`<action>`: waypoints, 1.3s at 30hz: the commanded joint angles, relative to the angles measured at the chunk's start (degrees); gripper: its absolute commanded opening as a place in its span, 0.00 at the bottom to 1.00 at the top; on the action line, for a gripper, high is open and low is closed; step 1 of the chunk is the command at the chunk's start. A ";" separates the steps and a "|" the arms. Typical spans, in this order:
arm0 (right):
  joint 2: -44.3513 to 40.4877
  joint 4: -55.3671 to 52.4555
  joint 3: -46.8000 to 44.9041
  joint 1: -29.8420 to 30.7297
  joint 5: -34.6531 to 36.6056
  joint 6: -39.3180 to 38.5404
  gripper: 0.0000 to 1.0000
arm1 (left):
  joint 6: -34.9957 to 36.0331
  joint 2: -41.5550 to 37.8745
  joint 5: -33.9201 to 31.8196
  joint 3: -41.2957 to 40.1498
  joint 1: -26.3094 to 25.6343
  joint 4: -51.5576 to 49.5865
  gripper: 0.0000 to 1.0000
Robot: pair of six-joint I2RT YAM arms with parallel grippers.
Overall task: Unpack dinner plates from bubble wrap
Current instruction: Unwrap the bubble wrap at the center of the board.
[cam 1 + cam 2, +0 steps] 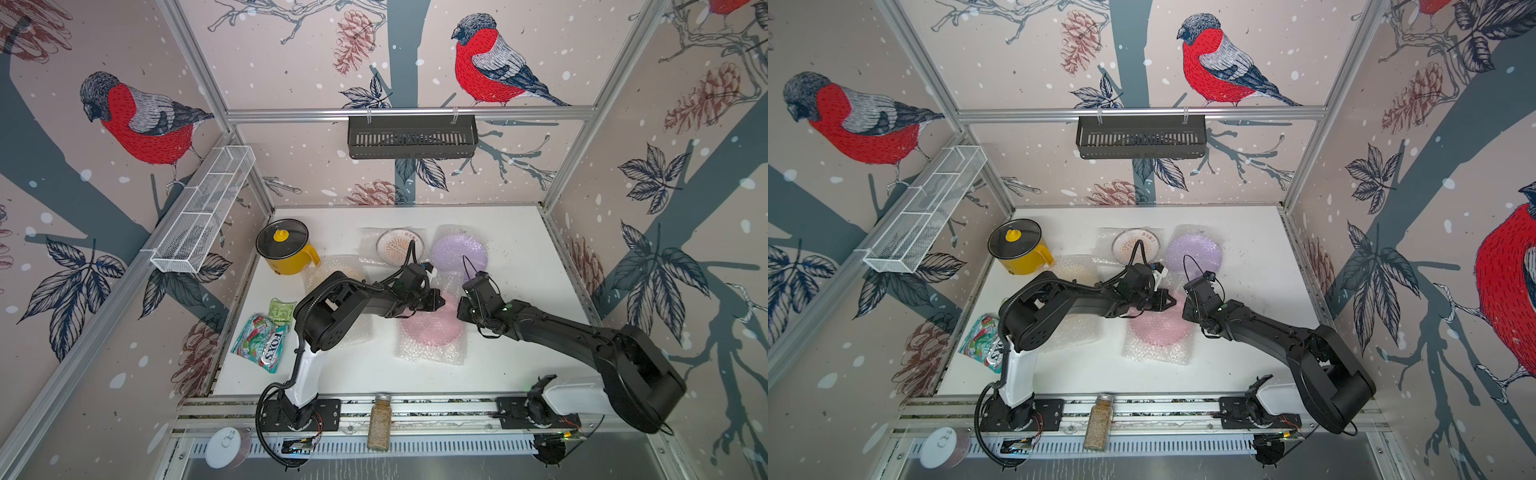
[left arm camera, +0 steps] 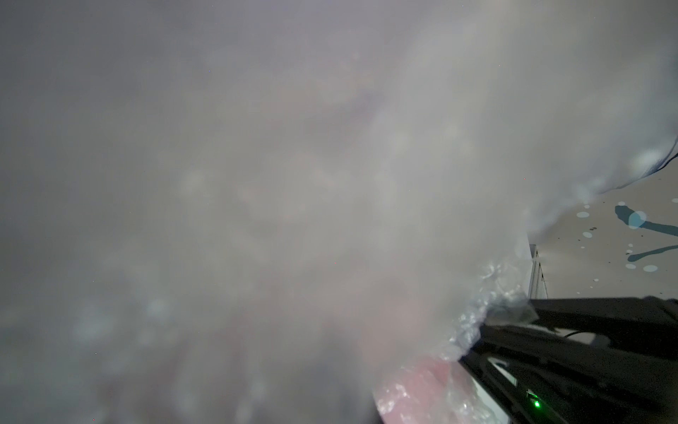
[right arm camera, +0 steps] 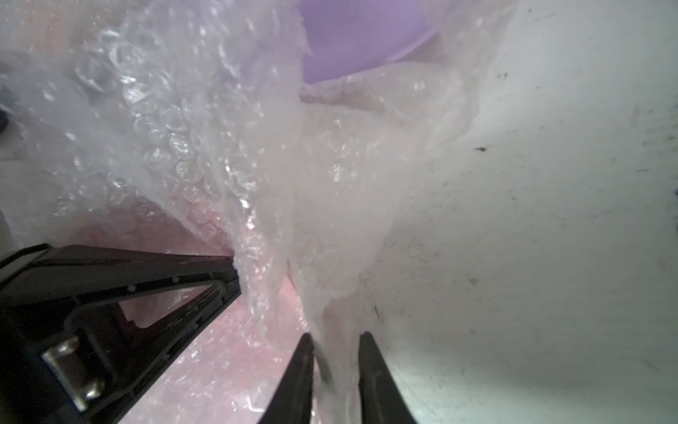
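Now: both arms meet over the pink plate [image 1: 432, 332], at frame centre in both top views.
Pink plate: it lies flat on the white table [image 3: 532, 220], covered by its wrap [image 3: 257, 183]. The sheet spreads past the rim toward the bottom of the frame.
Other plates: the lilac plate [image 1: 459, 251] sits above and right of the pink one. The sunburst plate [image 1: 401, 246] is just left of the lilac. Both are in their own film. A fourth bundle [image 1: 332, 270] lies partly under the left arm, its plate pale and hard to make out.
Left gripper [image 1: 436, 300]: clenched. In the right wrist view its tip ends at a raised ridge of wrap and seems to pinch it. The left wrist view is mostly fogged by film over the lens.
Right gripper [image 3: 335, 352]: the jaws are nearly together at bottom centre of the right wrist view, grasping a twisted strand of wrap.
Step, judged: opening the sheet off the pink plate by pulling at two points.
Wrap handling: light, limp and slick. It bunches and may slip from a thin pinch, so a gathered fold or free edge clear of the plate is the best hold.
Plate handling: stiff, smooth and probably breakable. It should stay put, but may drag or tip if film is trapped beneath. Best taken by the rim once bare.
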 commanded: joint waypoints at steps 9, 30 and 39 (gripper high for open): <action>-8.98 -1.08 -2.61 -2.87 -7.15 -2.65 0.03 | -1.52 1.51 -4.21 -0.26 0.39 -7.23 0.00; -20.08 6.06 -13.67 -19.25 -25.87 -5.68 0.00 | -1.96 3.12 -5.88 -1.34 3.04 -8.13 0.00; -22.12 7.37 -16.40 -26.17 -31.44 -5.06 0.00 | -2.12 3.36 -5.95 -2.98 4.57 -7.25 0.00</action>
